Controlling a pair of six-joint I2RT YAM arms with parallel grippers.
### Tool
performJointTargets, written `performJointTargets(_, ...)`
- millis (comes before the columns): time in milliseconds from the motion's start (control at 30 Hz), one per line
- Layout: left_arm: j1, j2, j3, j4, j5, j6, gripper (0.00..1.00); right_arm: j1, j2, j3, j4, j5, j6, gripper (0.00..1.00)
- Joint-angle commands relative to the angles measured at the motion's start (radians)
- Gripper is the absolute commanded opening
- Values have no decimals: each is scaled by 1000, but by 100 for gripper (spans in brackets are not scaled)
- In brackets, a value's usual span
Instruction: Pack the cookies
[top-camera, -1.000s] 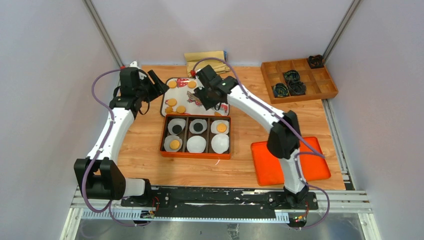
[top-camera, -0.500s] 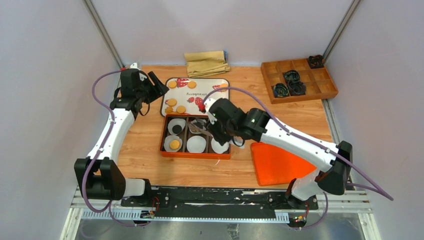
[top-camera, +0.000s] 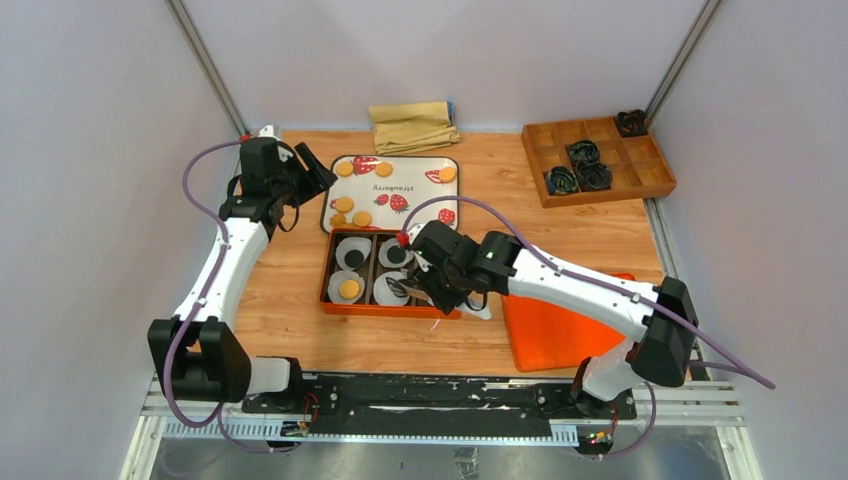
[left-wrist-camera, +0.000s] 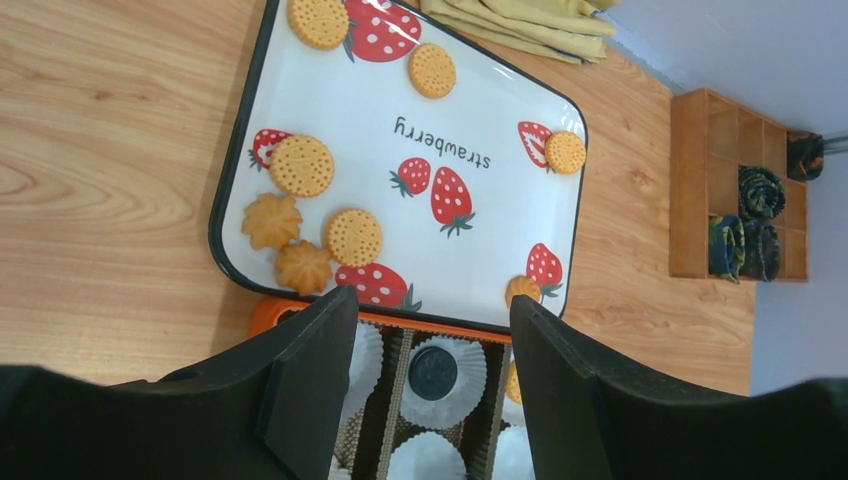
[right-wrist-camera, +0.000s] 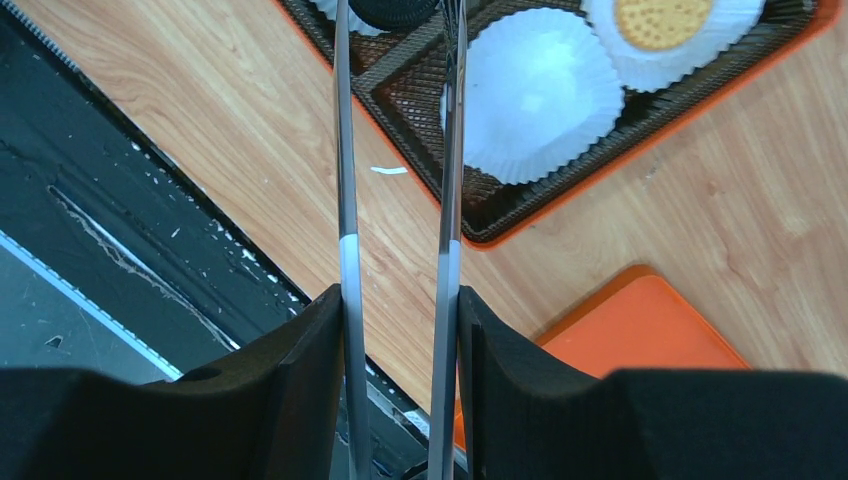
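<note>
My right gripper (top-camera: 418, 290) is shut on metal tongs (right-wrist-camera: 345, 150). The tongs' tips pinch a black cookie (right-wrist-camera: 393, 10) over the front middle of the orange compartment box (top-camera: 330, 268), next to an empty white liner (right-wrist-camera: 535, 95). A golden cookie (right-wrist-camera: 665, 20) lies in a liner beyond it. The box also holds a golden cookie (top-camera: 349, 289) and two black ones (left-wrist-camera: 433, 372). Several golden cookies (left-wrist-camera: 301, 165) lie on the strawberry tray (top-camera: 415, 180). My left gripper (left-wrist-camera: 430, 310) is open and empty, above the tray's near-left edge (top-camera: 310, 172).
An orange lid (top-camera: 575, 330) lies right of the box, partly under my right arm. A wooden organizer (top-camera: 640, 165) with dark rolled items stands at the back right. A folded tan cloth (top-camera: 413, 125) lies behind the tray. Enclosure walls stand close on both sides.
My right arm has swung from the strawberry tray forward to the front of the orange box, carrying the tongs. The left arm has not moved.
</note>
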Motion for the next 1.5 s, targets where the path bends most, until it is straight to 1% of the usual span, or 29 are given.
performJointTargets(0, 0, -12, -15, 2, -5, 11, 64, 41, 41, 43, 2, -32, 9, 20)
performJointTargets(133, 0, -16, -16, 2, -8, 12, 64, 51, 72, 53, 1, -37, 11, 20)
performJointTargets(200, 0, -17, -15, 1, -8, 14, 64, 54, 86, 60, 6, -36, 12, 23)
performJointTargets(300, 0, -18, -13, 1, -5, 15, 65, 55, 109, 69, 7, -6, 17, 29)
performJointTargets(400, 0, -17, -12, 1, -3, 18, 65, 55, 119, 80, 11, 33, 15, 39)
performJointTargets(467, 0, -16, -11, 2, 5, 20, 65, 55, 122, 90, 14, 55, 15, 48)
performJointTargets(500, 0, -16, -11, 5, 9, 22, 65, 55, 122, 95, 16, 61, 13, 49)
performJointTargets(533, 0, -17, -11, 6, 14, 23, 66, 54, 122, 102, 17, 66, 12, 53)
performJointTargets(600, 0, -18, -9, 8, 19, 26, 66, 56, 120, 114, 18, 73, 11, 55)
performJointTargets(667, 0, -19, -9, 10, 24, 29, 67, 55, 117, 121, 18, 80, 7, 59)
performJointTargets(833, 0, -22, -7, 13, 38, 28, 68, 55, 98, 146, 11, 129, -2, 59)
performJointTargets(967, -1, -36, -11, 26, 55, 20, 67, 49, 68, 185, 17, 254, -30, 59)
performJointTargets(1067, -2, -46, -13, 34, 52, 15, 67, 18, 80, 228, 30, 325, -55, 58)
performJointTargets(1233, -3, -59, -13, 26, 25, 32, 67, -112, 158, 311, 71, 355, -85, 57)
performJointTargets(1333, -8, -63, -11, 25, 16, 35, 68, -211, 244, 365, 101, 338, -95, 56)
performJointTargets(1467, -21, -63, 0, 16, 1, 43, 67, -308, 394, 458, 123, 340, -125, 56)
